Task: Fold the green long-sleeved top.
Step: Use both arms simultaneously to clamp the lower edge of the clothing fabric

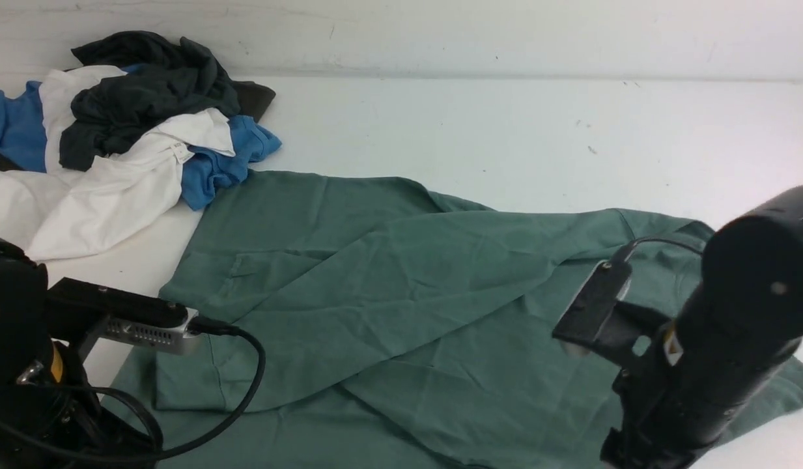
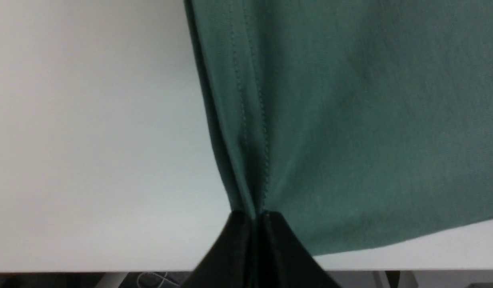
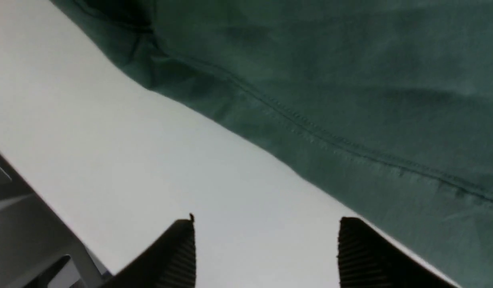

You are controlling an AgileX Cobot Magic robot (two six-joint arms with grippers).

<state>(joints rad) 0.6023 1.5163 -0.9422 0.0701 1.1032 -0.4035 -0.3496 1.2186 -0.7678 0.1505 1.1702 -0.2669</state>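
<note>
Your left end effector [image 2: 254, 219] is clamped tight on the stitched hem of the green long-sleeved top [image 1: 388, 293], near seven o'clock of the garment as the front view shows it. The fabric bunches into the closed jaws. At ten o'clock from the top's middle, a heap of blue, white and dark grey clothes [image 1: 127, 137] lies on the tabletop [image 1: 505, 124], its blue part just beside the top's far corner. The top sprawls creased across the middle, with a broad fold lying over the body. At four o'clock, your right end effector [image 3: 266, 244] stands wide open and empty, its fingers over bare tabletop just beside the top's seamed edge.
</note>
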